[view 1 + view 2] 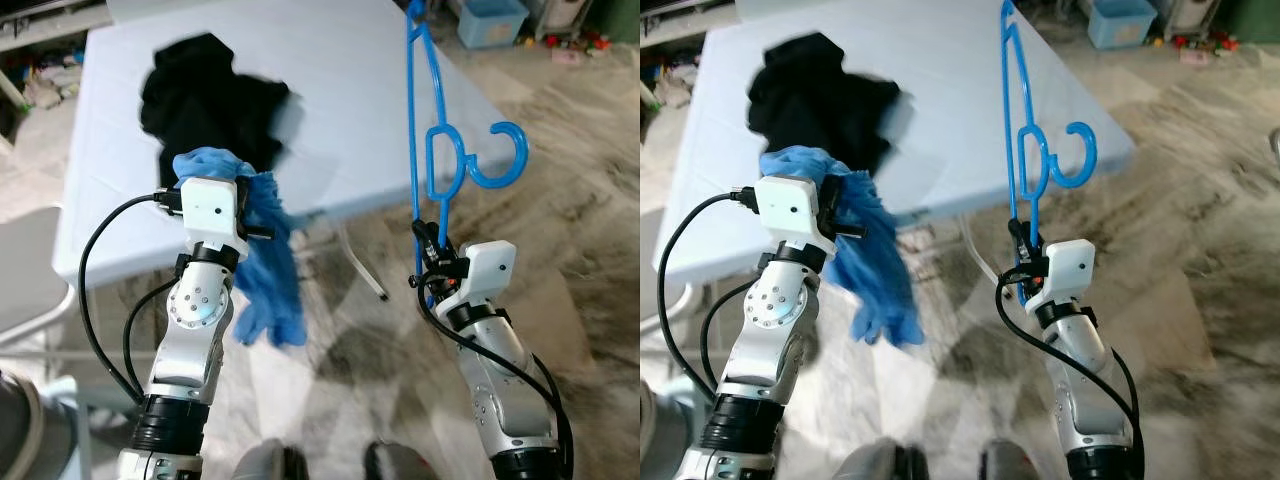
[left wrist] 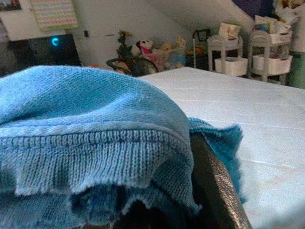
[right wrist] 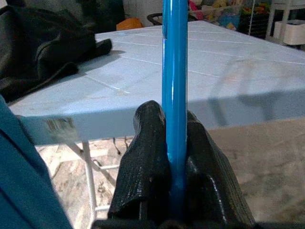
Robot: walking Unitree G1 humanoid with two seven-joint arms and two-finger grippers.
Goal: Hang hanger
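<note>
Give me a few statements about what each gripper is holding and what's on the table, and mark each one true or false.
1. The right gripper is shut on the blue hanger. True.
2. The left gripper holds a black garment. False: it grips the blue garment, which hangs down below it.
3. A black garment lies on the table. True.
4. The hanger lies flat on the table. False: it stands upright in the right gripper, hook pointing sideways.
5. The blue garment is already on the hanger. False: they are apart, one in each gripper.

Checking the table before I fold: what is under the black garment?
The black garment lies on the light blue table, with the tabletop beneath its edges. Anything beneath its bunched middle is covered. The blue garment hangs from the left gripper.
</note>
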